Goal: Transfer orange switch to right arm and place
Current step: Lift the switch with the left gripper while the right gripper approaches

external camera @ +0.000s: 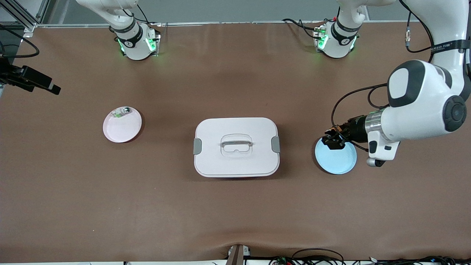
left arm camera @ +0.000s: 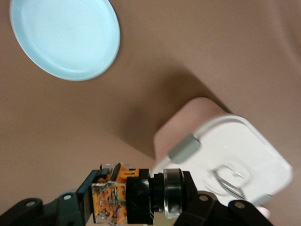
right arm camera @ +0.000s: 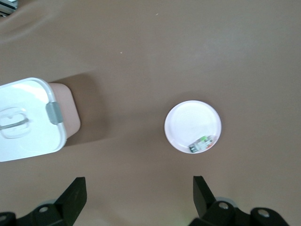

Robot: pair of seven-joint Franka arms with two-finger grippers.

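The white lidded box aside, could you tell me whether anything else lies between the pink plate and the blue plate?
No. In the front view, only the white lidded box sits between the pink plate and the blue plate; the rest is bare table.

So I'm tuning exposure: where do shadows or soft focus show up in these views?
Front view: even light, faint shadow under the white box. Left wrist view: the box casts a dark shadow; the held orange switch looks soft. Right wrist view: the box's shadow again; the white plate is bright.

I count two plates, one blue [external camera: 336, 162] and one pink [external camera: 122, 125], beside one lidded box [external camera: 236, 147], plus two small parts.
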